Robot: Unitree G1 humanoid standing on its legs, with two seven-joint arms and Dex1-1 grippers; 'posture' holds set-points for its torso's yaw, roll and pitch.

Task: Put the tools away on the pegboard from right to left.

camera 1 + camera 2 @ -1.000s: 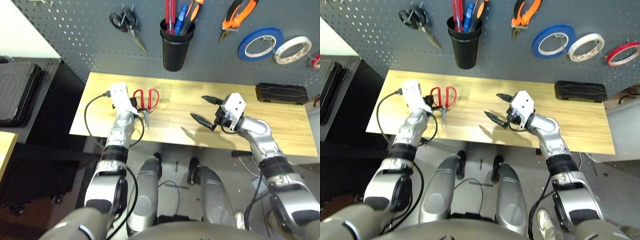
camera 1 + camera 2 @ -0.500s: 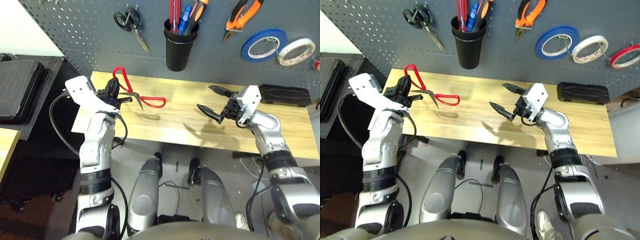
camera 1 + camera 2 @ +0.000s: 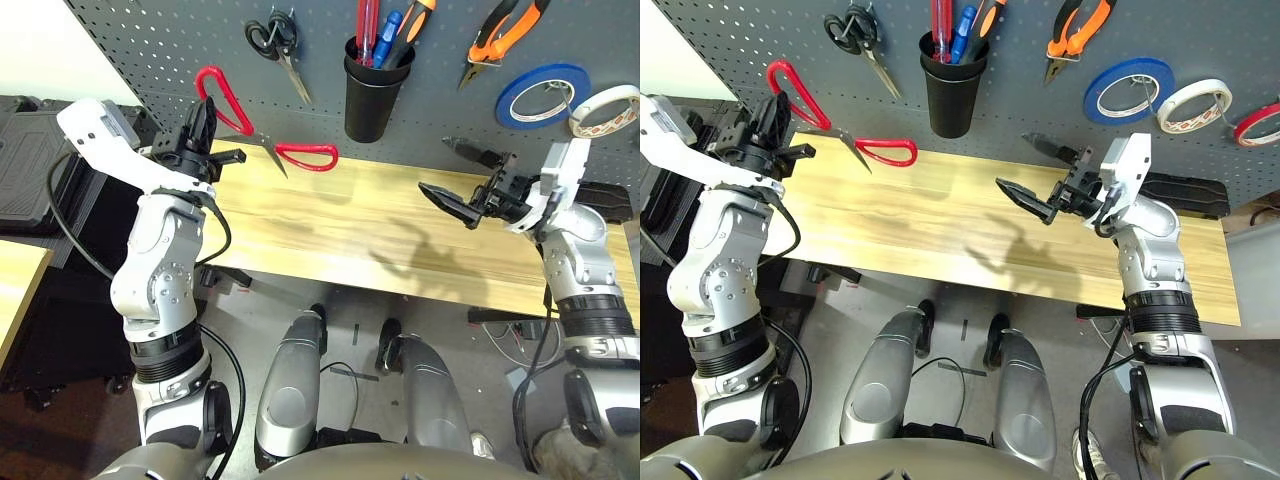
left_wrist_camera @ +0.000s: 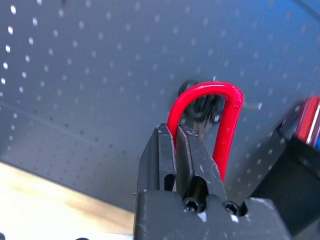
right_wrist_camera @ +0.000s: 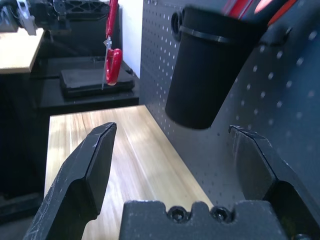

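Left gripper [image 3: 205, 135] is clamped on one red handle loop of the red-handled scissors [image 3: 262, 145], holding them in the air in front of the pegboard [image 3: 150, 45], above the wooden table [image 3: 340, 230] near its left end. Scissors are splayed open: one loop up at the gripper, the other loop out toward the black cup holder [image 3: 372, 95], blades pointing down between them. They sit just below and left of the black-handled scissors [image 3: 278, 45] hanging on the board. Right gripper [image 3: 462, 182] hovers over the table right of the cup holder, fingers wide apart, nothing between them. Already on the pegboard right of the cup: orange-and-black-handled pliers [image 3: 505, 35], blue tape roll [image 3: 543, 95], white tape roll [image 3: 605, 108]. Slim red-handled screwdriver [image 3: 365, 22] stands in the cup.
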